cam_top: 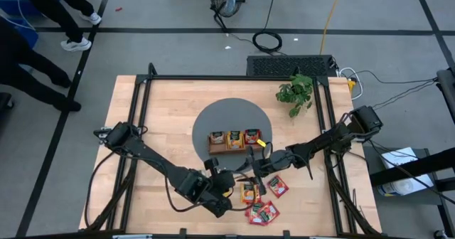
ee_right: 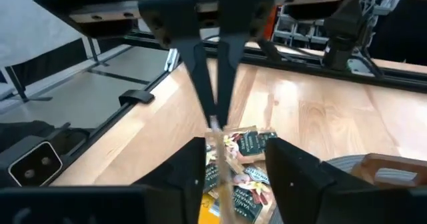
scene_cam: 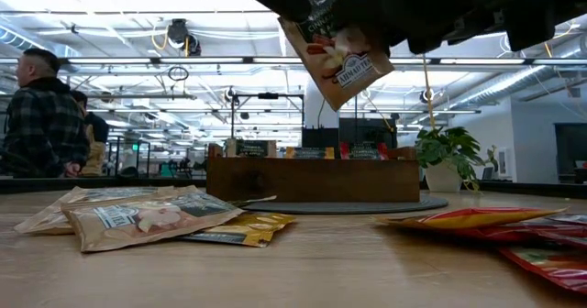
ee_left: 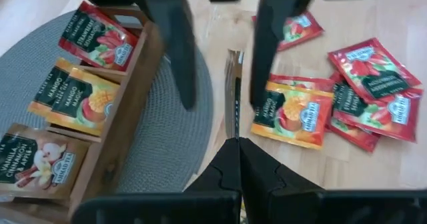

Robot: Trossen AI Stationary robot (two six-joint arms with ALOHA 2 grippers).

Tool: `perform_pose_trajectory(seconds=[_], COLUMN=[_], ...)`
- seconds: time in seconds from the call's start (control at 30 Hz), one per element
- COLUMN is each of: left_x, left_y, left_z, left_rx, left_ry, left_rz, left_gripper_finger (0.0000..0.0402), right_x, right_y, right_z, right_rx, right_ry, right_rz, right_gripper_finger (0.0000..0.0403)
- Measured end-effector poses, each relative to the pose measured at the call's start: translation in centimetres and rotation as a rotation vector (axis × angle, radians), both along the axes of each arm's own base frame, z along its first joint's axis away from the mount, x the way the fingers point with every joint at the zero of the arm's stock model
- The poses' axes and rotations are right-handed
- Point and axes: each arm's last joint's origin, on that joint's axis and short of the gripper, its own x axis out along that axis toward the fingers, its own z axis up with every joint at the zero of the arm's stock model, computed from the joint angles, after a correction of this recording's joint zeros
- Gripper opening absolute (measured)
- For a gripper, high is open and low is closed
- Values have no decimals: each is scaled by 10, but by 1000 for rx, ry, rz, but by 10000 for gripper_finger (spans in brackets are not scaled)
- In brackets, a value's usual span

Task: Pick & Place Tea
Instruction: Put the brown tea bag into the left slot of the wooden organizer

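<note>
A pale tan tea sachet (scene_cam: 341, 56) with a dark green label hangs in the air above the table's near middle. My left gripper (ee_left: 235, 143) is shut on it. My right gripper (ee_right: 238, 147) is open, with one finger on either side of the same sachet and not touching it. More sachets lie flat on the table: pale tan ones (scene_cam: 128, 214), orange-yellow ones (ee_left: 293, 112) and red ones (ee_left: 373, 84). Pale tan (ee_left: 37, 159), orange-yellow (ee_left: 73, 97) and red (ee_left: 100, 41) sachets stand in the wooden tray (cam_top: 233, 141). My left gripper pinches the pale tan sachet between its two fingers at one end (ee_right: 215, 123), reaching in from the table's near-left side. The sachet is lifted clear of the table. It hangs tilted, with its free end (scene_cam: 362, 83) lower.
The tray stands on a round grey mat (cam_top: 213, 118) at the table's middle. A small potted plant (cam_top: 295, 91) stands near the far right corner. People stand beyond the table's far left (scene_cam: 41, 115). Bare wood shows on the table's left half (cam_top: 153, 118).
</note>
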Motion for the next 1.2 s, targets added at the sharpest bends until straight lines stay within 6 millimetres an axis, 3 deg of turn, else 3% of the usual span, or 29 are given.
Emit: perform_pose_trajectory(seconds=[0.27,0.47,0.77,1.2], left_x=[-1,-1,0,-7], left_y=[1,0,-1,-13], left_z=[0,0,0,2], left_rx=[9,6,2,20], left_ry=[11,9,-4,-2], left_rz=[-3,-3,-11,-68], left_gripper_finger=[0,0,5,145], right_x=[5,5,5,1], right_y=[2,3,4,2], right_z=[-2,-1,-1,-2], right_rx=[-23,-22,-28,-17], right_ry=[-3,-9,-11,-59], right_rz=[7,58,61,86], right_gripper_finger=[74,9,1,0])
